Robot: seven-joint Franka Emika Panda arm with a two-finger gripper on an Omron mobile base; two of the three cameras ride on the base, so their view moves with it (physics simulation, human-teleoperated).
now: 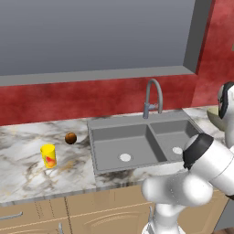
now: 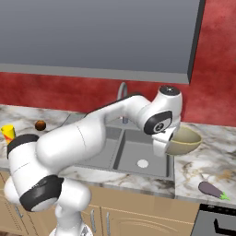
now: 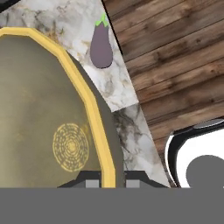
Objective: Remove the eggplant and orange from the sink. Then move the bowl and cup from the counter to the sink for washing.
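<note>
Two fingers of the gripper (image 3: 108, 180) pinch the yellow rim of the bowl (image 2: 184, 140), one inside and one outside, holding it tilted above the counter (image 2: 207, 163) just right of the sink (image 1: 137, 141). Eggplant (image 2: 211, 189) lies on that counter near its front edge. Left of the sink, the orange (image 1: 70, 138) and cup (image 1: 48, 156) sit near each other; both basins hold nothing.

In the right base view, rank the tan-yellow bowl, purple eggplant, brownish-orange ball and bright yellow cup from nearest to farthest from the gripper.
1. Tan-yellow bowl, rim in the gripper.
2. Purple eggplant, on the counter right of the sink.
3. Brownish-orange ball, counter left of the sink.
4. Bright yellow cup, far left edge.
</note>
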